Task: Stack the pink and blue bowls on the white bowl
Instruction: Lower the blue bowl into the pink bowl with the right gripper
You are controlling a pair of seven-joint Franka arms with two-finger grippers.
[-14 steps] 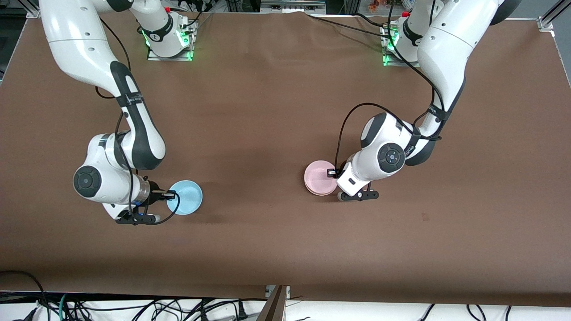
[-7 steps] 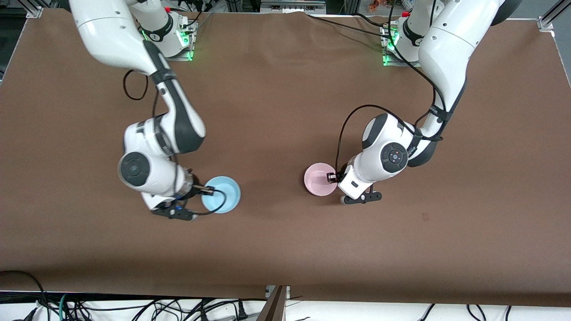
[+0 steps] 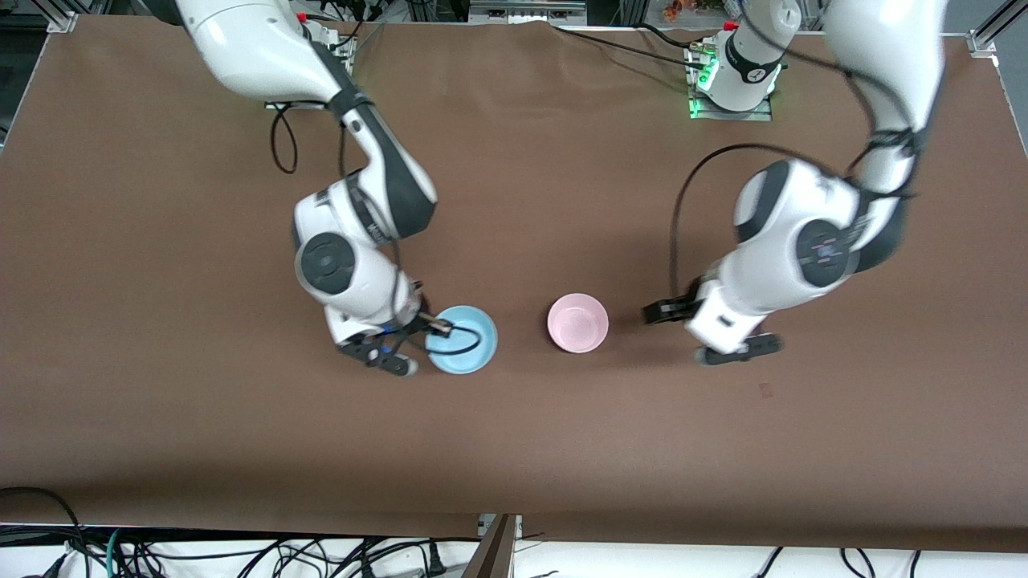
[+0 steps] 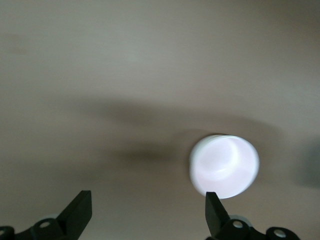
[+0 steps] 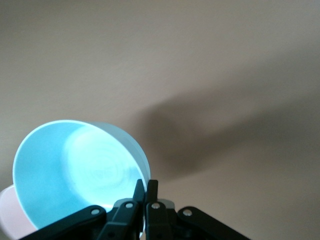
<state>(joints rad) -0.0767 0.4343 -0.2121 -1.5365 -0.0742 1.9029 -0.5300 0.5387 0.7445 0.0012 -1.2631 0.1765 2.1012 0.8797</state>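
The light blue bowl hangs well above the table, held by its rim in my right gripper, which is shut on it. In the right wrist view the blue bowl fills the area by the closed right gripper. The pale pink bowl sits on the table beside it, toward the left arm's end. It shows washed out in the left wrist view. My left gripper is open and empty, clear of the pink bowl; it also shows in the left wrist view. No separate white bowl shows.
The brown table cloth is bare around the two bowls. A sliver of the pink bowl shows under the blue bowl in the right wrist view. Cables lie along the table edge nearest the front camera.
My right arm carried the blue bowl across the table toward the pink bowl. My left gripper let go of the pink bowl and drew back toward the left arm's end.
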